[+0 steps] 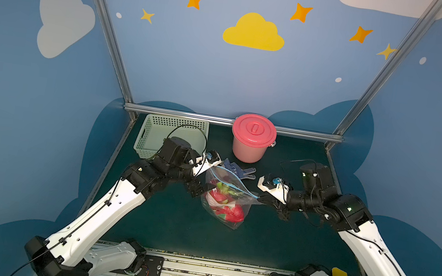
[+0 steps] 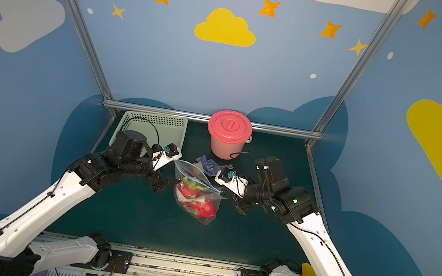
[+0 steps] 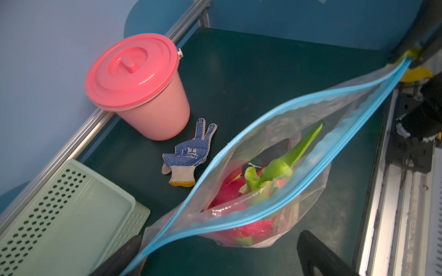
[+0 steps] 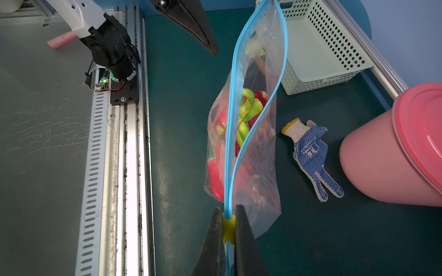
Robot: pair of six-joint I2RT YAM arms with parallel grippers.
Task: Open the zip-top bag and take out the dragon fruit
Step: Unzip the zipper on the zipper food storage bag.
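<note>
Zip-top bag (image 1: 226,202): mouth unzipped, yellow slider tab (image 4: 228,227) clamped in right end effector (image 4: 228,209), left end effector (image 3: 220,236) spread apart; dragon fruit (image 1: 229,211) inside, removal outstanding.

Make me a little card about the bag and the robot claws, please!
bag: zip-top bag, mouth unzipped and gaping
inside: dragon fruit, red with green tips
right gripper: shut on yellow slider
left gripper: open, at the bag's other end
nearby: pink lidded bucket, blue-dotted glove, green basket
</note>
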